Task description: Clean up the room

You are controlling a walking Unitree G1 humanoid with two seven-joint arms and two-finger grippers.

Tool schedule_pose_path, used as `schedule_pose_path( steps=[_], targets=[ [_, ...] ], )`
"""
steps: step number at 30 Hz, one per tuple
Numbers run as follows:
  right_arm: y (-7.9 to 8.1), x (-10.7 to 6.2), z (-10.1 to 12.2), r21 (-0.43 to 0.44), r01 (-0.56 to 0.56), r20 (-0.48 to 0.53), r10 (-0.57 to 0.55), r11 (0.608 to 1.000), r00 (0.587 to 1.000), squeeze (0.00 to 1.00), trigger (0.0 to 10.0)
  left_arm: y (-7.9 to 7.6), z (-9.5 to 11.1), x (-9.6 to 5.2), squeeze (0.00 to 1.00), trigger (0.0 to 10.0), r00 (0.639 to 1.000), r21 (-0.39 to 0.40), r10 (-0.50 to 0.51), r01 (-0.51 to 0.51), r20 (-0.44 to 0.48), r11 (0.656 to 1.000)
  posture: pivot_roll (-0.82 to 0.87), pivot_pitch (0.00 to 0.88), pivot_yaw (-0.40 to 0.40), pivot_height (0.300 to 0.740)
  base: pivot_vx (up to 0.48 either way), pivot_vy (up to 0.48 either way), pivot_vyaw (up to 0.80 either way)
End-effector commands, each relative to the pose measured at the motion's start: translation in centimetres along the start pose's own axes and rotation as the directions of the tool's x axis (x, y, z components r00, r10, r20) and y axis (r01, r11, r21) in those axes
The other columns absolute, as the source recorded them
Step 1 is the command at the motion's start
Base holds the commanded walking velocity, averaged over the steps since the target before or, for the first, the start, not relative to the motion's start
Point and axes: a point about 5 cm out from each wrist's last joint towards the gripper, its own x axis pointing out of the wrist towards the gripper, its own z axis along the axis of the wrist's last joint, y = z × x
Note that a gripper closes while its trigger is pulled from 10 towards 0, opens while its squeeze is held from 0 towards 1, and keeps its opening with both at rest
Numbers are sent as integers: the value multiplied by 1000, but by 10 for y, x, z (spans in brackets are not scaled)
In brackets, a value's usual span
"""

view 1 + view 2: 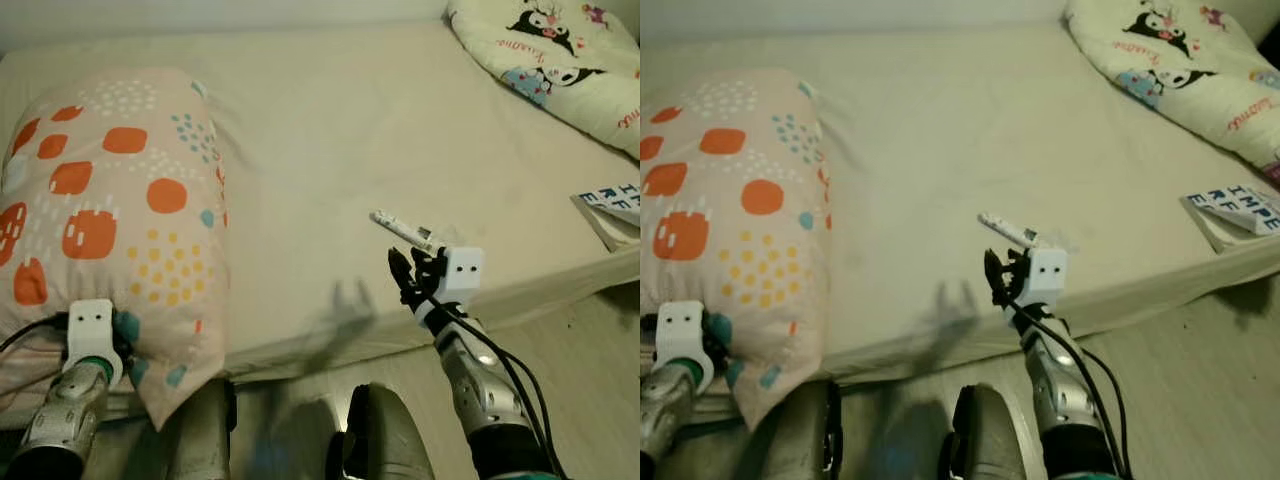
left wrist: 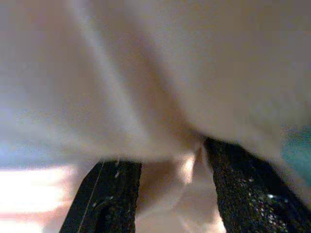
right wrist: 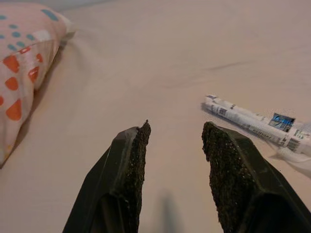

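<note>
Left eye view, bed: we are standing at the edge of a wide mattress under a plain cream sheet [image 1: 330,140], which is carrying everything that needs tidying.
Pillow: a large cream pillow printed with orange blotches and teal and yellow dots [image 1: 110,210] is lying along our left side of the bed, its near corner hanging over the edge.
Quilt: a white padded quilt with cartoon figures [image 1: 560,50] is bunched at the far right corner.
Book: a flat white booklet with big dark letters [image 1: 612,208] is resting at the right edge.
Tube: a slim white wrapped tube with small print [image 3: 252,124] is lying on the sheet just beyond our right gripper, slightly to one side of it.
Left gripper [image 2: 170,170]: we are holding the black fingers apart against the pillow's fabric.
Right gripper [image 3: 175,145]: we are holding the jaws apart above the sheet, gripping nothing, near the tube but not touching it.
Risk: we judge that a fabric pinch could slip if only a thin fold is caught; the right jaws, being off to one side, could nudge the tube away or snag the sheet.
Containers: none are in sight, so nothing is stowed.
</note>
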Motion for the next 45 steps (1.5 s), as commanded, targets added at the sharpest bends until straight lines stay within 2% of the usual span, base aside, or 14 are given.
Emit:
schedule_pose_path(
  steps=[1,4,6,7,8,10,15,17,20,21,25,27,38,45],
  targets=[
    [-3,-5,-7,4,3,-32,-3,1000,999,0,10000,-16,-16,-20,0,10000,1000,57,-28,28,0,998,80,225,-38,615,0,0,0],
    [-3,-6,-7,3,2,-33,-2,1000,999,0,10000,-20,-16,-25,0,10000,999,68,-45,43,20,997,80,225,-38,615,0,0,0],
    [-7,-9,-9,-1,3,-41,-3,1000,999,0,10000,-37,-12,-52,0,10000,977,147,-172,153,126,977,79,224,-33,615,0,0,0],
    [-8,-10,-9,-6,1,-46,-1,1000,999,0,10000,-48,-9,-71,0,10000,937,247,-296,247,186,937,85,224,-34,615,0,0,0],
    [-8,-10,-9,-6,1,-46,-1,1000,999,0,10000,-48,-9,-71,0,10000,937,247,-296,247,186,937,85,224,-34,615,0,0,0],
    [-9,-11,-10,-18,-10,-54,9,1000,999,0,10000,-62,-12,-102,0,10000,846,367,-498,409,191,835,85,224,-34,615,0,0,0],
    [-2,-20,-17,-27,-50,-72,48,998,996,0,10000,-55,-5,-143,0,10000,743,361,-641,554,191,750,115,207,-41,615,0,0,0],
    [-2,-20,-17,-27,-50,-72,48,998,996,0,10000,-55,-5,-143,0,10000,743,361,-641,554,191,750,115,207,-41,615,0,0,0],
    [11,-31,-24,12,-82,-73,83,997,994,0,10000,-47,20,-162,0,10000,685,284,-658,593,313,753,141,186,-51,615,0,0,0],
    [23,-38,-29,56,-99,-71,103,993,992,0,10000,-43,41,-167,0,10000,667,260,-616,562,419,785,158,157,-59,615,0,0,0],
    [32,-39,-34,99,-100,-65,106,990,992,0,10000,-45,56,-155,0,10000,684,228,-536,493,495,840,163,127,-59,615,0,0,0],
    [40,-31,-36,122,-91,-53,98,988,994,0,10000,-51,63,-129,0,10000,743,133,-445,442,500,887,160,74,-56,615,0,0,0],
    [26,-18,-37,60,50,-63,-46,997,997,0,10000,-66,72,-81,0,10000,807,63,-420,435,415,898,131,4,-43,649,0,0,0],
    [29,-20,-43,58,51,-70,-47,997,996,0,10000,-69,71,-71,0,10000,817,91,-404,404,410,910,118,2,-36,674,0,0,0]
  ],
)
